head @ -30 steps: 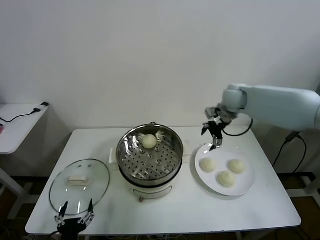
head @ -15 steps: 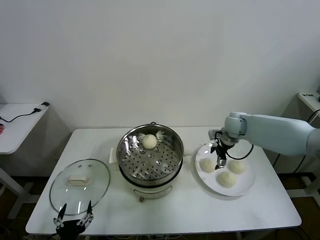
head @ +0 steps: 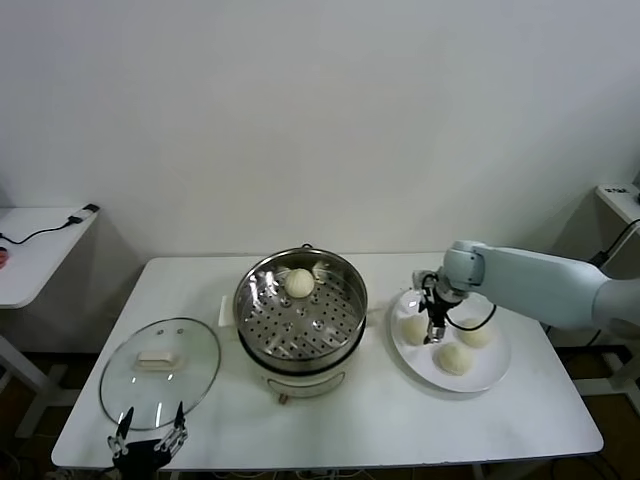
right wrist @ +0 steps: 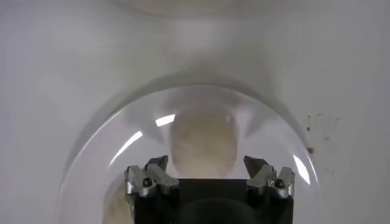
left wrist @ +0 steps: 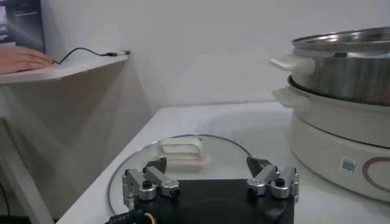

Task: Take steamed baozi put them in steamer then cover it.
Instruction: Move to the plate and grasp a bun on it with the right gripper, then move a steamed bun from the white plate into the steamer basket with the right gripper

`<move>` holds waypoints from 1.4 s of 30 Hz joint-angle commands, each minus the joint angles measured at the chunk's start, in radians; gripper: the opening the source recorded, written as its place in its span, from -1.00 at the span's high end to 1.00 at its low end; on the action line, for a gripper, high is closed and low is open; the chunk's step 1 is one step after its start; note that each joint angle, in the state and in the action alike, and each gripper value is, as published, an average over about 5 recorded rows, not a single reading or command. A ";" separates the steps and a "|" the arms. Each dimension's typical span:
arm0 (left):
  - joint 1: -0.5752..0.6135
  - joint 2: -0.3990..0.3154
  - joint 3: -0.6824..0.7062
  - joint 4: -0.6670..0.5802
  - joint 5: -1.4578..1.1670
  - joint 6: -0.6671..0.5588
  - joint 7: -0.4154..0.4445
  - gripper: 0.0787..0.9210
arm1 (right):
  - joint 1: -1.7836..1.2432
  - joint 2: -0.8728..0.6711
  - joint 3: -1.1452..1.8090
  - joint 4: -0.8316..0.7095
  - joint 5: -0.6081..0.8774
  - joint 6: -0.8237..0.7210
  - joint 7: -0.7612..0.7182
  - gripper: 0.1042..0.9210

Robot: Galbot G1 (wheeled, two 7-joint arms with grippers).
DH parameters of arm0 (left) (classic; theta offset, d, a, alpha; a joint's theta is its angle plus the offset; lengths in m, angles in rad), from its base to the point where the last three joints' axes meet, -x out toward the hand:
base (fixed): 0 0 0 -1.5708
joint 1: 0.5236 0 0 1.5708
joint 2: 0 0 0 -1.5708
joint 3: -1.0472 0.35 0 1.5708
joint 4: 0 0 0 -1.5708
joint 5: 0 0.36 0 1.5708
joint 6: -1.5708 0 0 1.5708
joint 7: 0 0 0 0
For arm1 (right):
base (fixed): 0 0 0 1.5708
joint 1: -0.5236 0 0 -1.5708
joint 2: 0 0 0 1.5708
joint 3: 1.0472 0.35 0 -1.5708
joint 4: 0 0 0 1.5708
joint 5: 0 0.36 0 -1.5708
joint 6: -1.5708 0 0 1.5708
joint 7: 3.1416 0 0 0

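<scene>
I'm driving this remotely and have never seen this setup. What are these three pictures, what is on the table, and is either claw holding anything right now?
It is a two-armed robot seen through three cameras. The head view looks down at the white table from the robot's head. The other two views come from cameras on each wrist, looking out past that arm's own claw.

In the middle stands the steamer, a shiny pot with a holed tray, with one baozi inside. Its glass lid lies flat on the table to the robot's left. To the right is a white plate with three more buns.

The right gripper is down over the plate, its jaws open on either side of one bun, not clamped on it. The left gripper waits open at the table's near edge by the lid, holding nothing.
</scene>
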 commanded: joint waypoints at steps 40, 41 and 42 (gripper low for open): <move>0.011 -0.004 0.020 -0.057 0.021 0.008 0.006 -0.77 | 0.515 0.433 -0.042 0.383 0.533 -0.210 0.117 -0.16; 0.010 -0.004 0.020 -0.057 0.021 0.008 0.006 -0.77 | 0.491 0.448 -0.044 0.363 0.519 -0.214 0.126 -0.17; 0.010 -0.004 0.019 -0.056 0.020 0.008 0.006 -0.77 | 0.466 0.463 -0.045 0.342 0.505 -0.220 0.137 -0.18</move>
